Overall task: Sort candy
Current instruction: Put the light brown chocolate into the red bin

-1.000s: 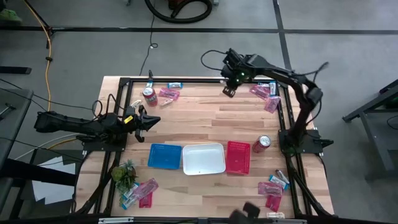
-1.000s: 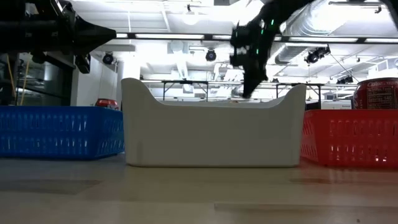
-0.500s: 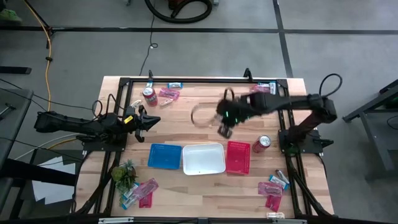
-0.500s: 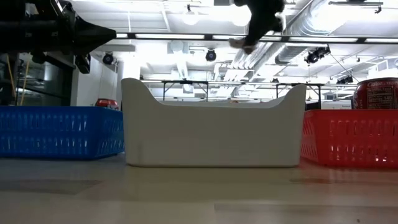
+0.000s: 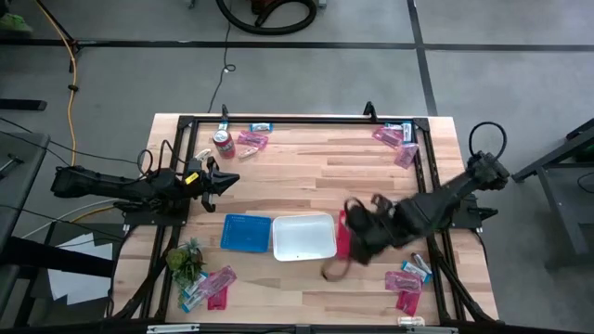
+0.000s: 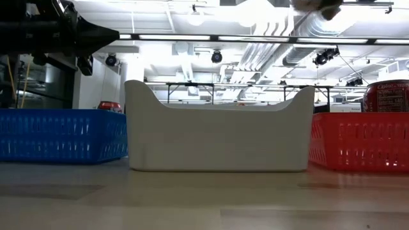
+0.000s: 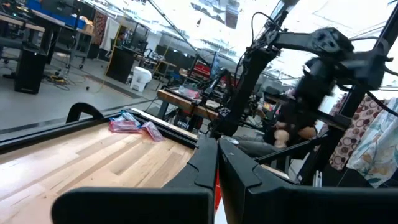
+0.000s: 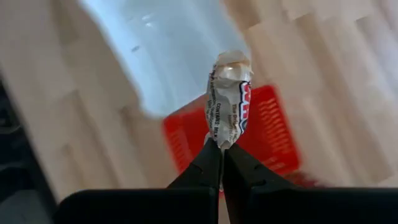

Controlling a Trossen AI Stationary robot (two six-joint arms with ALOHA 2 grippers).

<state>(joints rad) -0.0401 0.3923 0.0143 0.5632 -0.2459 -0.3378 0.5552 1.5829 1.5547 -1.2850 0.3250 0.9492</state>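
My right gripper (image 5: pixel 355 243) hangs blurred over the red tray (image 5: pixel 356 219) and is shut on one candy (image 8: pixel 227 99), a white wrapped piece with red print. In the right wrist view the red tray (image 8: pixel 267 134) and the white tray (image 8: pixel 161 50) lie below it. Other candy lies in piles at the table's corners: far left (image 5: pixel 252 139), far right (image 5: pixel 397 139), near left (image 5: pixel 212 286) and near right (image 5: pixel 408 278). My left gripper (image 5: pixel 225 179) waits shut at the left side, above the table, touching nothing. My right gripper pinches one end of the candy's wrapper (image 8: pixel 222 140) between its two fingertips. The fingers slant steeply down from above. The candy sticks out past the fingertips, lifted clear, above the red tray.
A blue tray (image 5: pixel 246 232), the white tray (image 5: pixel 303 237) and the red tray stand side by side toward the near edge. One red soda can (image 5: pixel 223 141) is at the far left, another (image 6: pixel 386 96) behind the red tray. A small plant (image 5: pixel 186 260) sits near left.
My right gripper has swept fast from the far edge of the table toward the near edge, passing over the middle, and now hangs above the red tray. In the low view it has risen out of the picture's top.
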